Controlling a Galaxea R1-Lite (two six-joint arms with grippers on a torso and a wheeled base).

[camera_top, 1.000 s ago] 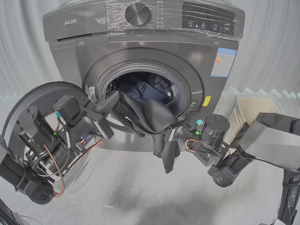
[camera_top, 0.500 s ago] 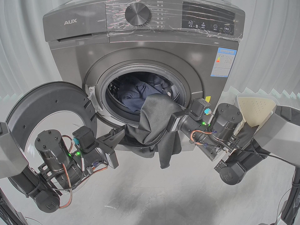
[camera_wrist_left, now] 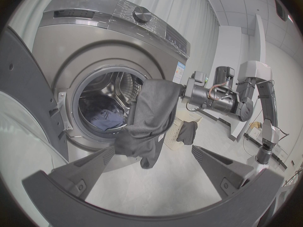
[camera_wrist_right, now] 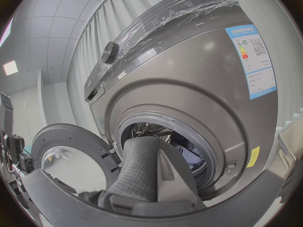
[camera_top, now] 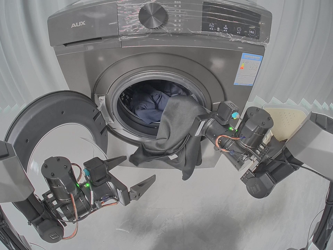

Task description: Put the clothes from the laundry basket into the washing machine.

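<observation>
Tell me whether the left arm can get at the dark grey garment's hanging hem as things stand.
Probably yes: the left gripper, jaws open, faces the hanging hem of the dark grey garment with nothing between.

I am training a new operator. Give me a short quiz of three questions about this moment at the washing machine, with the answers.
1. Fill in: the washing machine door stands ____.
2. True or false: the left claw grips the dark grey garment.
3. Where is the garment? A) wholly inside the washing machine; B) draped over the drum opening rim, partly hanging outside; C) on the floor.
Key: 1 open; 2 false, the left claw is open and empty, the right claw holds it; 3 B.
</observation>
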